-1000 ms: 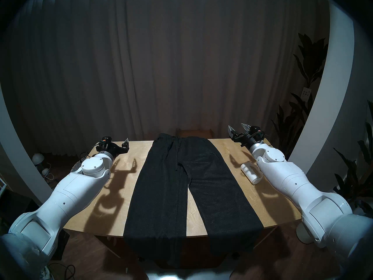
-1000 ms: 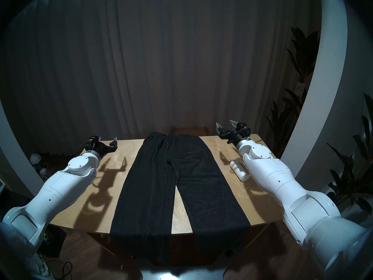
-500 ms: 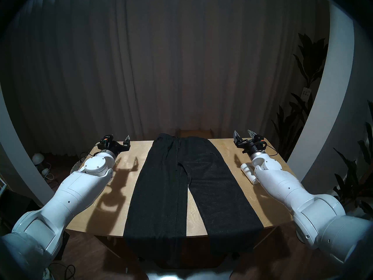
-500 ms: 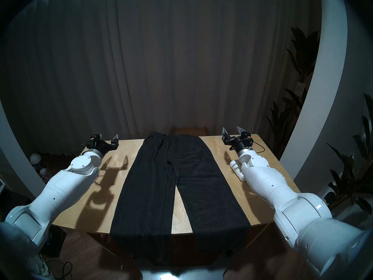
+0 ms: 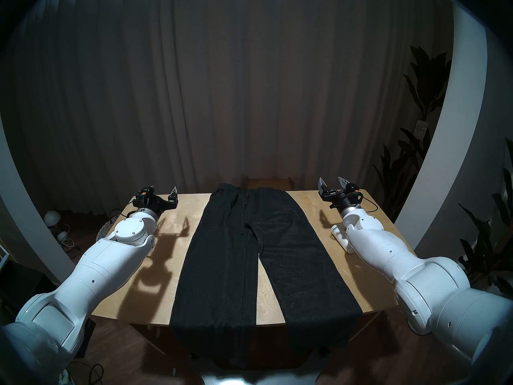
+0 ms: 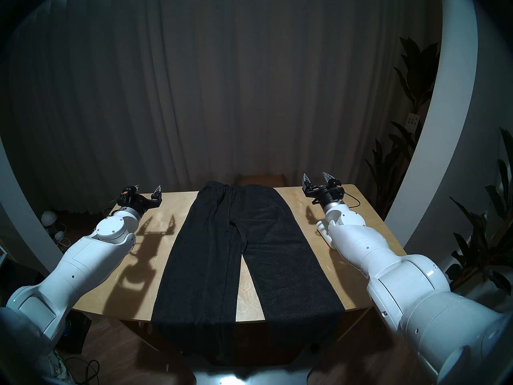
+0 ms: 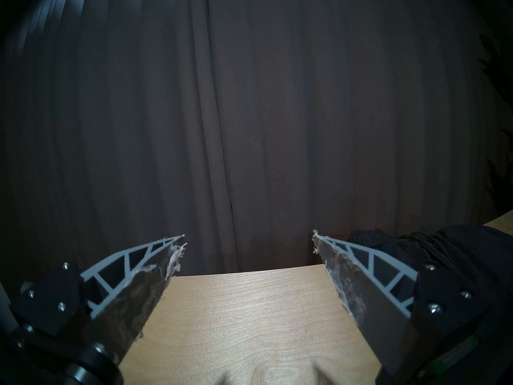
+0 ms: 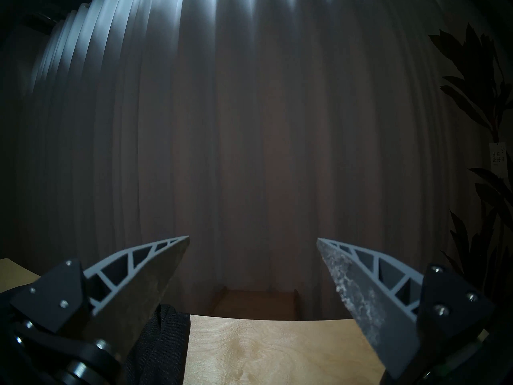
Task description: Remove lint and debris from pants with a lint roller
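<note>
The dark charcoal pants (image 5: 249, 251) lie flat down the middle of the wooden table (image 5: 358, 287), waist at the far edge and leg ends hanging over the near edge. No white flecks show on them. The white lint roller (image 5: 339, 234) lies on the table right of the pants, partly hidden behind my right forearm; it also shows in the head right view (image 6: 323, 230). My right gripper (image 5: 330, 180) is open and empty, above the far right of the table and beyond the roller. My left gripper (image 5: 163, 189) is open and empty above the far left corner.
A dark curtain hangs behind the table. A low wooden stand (image 5: 269, 181) sits just past the far edge. Plants (image 5: 422, 153) stand at the right. A thin cable (image 5: 372, 206) lies by my right wrist. A basket (image 5: 107, 229) sits on the floor at the left.
My right arm has swung so that its forearm covers more of the lint roller, and its gripper sits a little lower. My left gripper has barely moved. Both stayed open.
</note>
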Action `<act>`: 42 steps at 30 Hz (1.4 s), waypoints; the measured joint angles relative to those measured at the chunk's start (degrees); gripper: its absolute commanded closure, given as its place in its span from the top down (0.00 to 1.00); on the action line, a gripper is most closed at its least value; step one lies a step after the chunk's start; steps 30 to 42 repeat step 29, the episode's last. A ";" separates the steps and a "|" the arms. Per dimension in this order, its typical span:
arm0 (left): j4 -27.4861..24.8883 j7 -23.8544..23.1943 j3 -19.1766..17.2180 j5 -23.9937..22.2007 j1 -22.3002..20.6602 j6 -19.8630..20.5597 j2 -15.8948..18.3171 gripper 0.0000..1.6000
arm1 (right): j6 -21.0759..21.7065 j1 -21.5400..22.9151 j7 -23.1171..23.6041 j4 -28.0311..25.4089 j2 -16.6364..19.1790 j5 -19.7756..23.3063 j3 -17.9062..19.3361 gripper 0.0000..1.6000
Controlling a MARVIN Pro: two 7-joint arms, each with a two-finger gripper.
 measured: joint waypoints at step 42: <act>-0.06 -1.71 0.54 0.82 0.03 0.66 0.12 1.00 | 4.71 0.34 2.55 0.17 -2.03 5.54 3.97 1.00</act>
